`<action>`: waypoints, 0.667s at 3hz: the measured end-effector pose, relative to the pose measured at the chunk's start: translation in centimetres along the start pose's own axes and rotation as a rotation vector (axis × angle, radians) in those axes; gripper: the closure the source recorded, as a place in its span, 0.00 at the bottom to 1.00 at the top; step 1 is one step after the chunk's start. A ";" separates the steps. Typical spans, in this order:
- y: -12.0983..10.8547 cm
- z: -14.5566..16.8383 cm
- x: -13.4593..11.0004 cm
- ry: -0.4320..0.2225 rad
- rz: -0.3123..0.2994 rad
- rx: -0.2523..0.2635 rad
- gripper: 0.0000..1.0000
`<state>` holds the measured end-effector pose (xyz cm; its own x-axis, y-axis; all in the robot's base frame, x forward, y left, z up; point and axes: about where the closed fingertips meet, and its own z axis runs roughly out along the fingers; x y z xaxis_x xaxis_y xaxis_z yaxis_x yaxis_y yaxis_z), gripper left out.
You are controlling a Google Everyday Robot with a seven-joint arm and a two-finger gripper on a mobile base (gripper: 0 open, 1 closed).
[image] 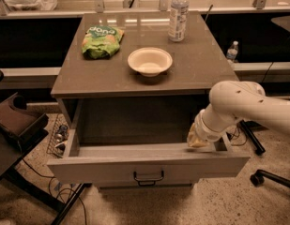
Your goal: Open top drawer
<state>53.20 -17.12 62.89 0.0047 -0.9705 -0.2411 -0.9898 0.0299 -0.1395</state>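
Since the top drawer [97, 169] sits pulled well out, the claw [198, 138] hangs just behind the right end of its wide front, handle [148, 177] down to its left, and I honestly can't tell if it's open or gripping anything.

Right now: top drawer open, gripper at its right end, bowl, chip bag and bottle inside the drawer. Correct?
No. The camera view shows the top drawer open and the gripper at its right end, but the bowl, chip bag and bottle sit on the cabinet top, not inside the drawer.
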 end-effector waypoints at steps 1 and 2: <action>3.9 -1.0 -0.3 -0.001 0.020 -0.044 1.00; 6.2 -1.6 -0.5 -0.001 0.031 -0.073 1.00</action>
<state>46.84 -16.82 63.71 -0.0262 -0.9690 -0.2456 -0.9972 0.0427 -0.0620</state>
